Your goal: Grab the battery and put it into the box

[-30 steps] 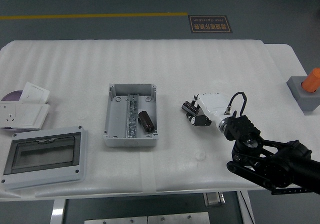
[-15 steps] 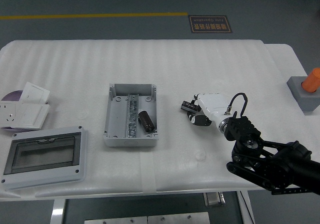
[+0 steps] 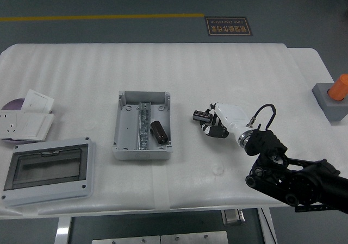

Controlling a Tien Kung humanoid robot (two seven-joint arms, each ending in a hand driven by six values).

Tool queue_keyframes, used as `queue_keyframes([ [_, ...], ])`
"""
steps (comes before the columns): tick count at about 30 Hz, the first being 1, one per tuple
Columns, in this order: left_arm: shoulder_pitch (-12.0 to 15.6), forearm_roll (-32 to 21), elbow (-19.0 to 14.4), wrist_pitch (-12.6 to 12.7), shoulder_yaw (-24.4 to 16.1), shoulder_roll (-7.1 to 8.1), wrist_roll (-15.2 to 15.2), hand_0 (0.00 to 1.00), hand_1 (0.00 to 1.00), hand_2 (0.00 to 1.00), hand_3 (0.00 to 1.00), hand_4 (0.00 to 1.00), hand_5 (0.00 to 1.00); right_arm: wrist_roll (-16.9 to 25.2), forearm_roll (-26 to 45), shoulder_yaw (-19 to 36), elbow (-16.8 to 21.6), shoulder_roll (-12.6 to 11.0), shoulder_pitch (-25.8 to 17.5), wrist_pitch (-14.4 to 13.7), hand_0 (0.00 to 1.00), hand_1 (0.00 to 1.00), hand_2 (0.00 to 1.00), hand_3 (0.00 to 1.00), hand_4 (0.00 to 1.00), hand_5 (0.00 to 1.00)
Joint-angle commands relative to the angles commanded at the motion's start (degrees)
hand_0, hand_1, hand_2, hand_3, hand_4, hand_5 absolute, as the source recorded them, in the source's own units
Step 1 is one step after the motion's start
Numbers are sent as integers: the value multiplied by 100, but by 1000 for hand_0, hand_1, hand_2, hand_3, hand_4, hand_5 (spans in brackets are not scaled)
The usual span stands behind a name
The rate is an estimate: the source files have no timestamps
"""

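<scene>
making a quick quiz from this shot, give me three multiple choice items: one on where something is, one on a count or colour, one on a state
1. Where does the grey box sit?
A. left of the right hand
B. at the table's far edge
C. on the floor

2. How many batteries lie inside the box?
A. none
B. one
C. three

3. What is the right hand doing?
A. resting open
B. holding a battery
C. closing a lid

Answers: 1 A, the box lies mid-table, the hand to its right. 2 B, one dark battery in the box lies beside the centre rail. 3 B, its fingers wrap a second battery beside the box.
</scene>
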Motion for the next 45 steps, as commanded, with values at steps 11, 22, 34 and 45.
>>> queue_keyframes([
  [11,2,31,2,0,-28,-4,-4,601,663,561,553,479,502,202,398,40,108,-21,-27,-90,311,401,378,580,595,438],
  [22,0,75,7,-2,-66,-2,3,598,662,561,553,479,502,255,458,174,295,-57,-33,-114,311,400,376,577,601,453],
  [34,6,129,4,-21,-100,-2,43,598,662,561,554,486,507,208,426,235,220,-52,-37,100,309,400,372,583,608,472],
  [45,-7,152,4,-46,-113,-3,85,597,662,561,556,486,511,-21,196,343,181,-74,-2,659,321,422,421,653,678,533],
])
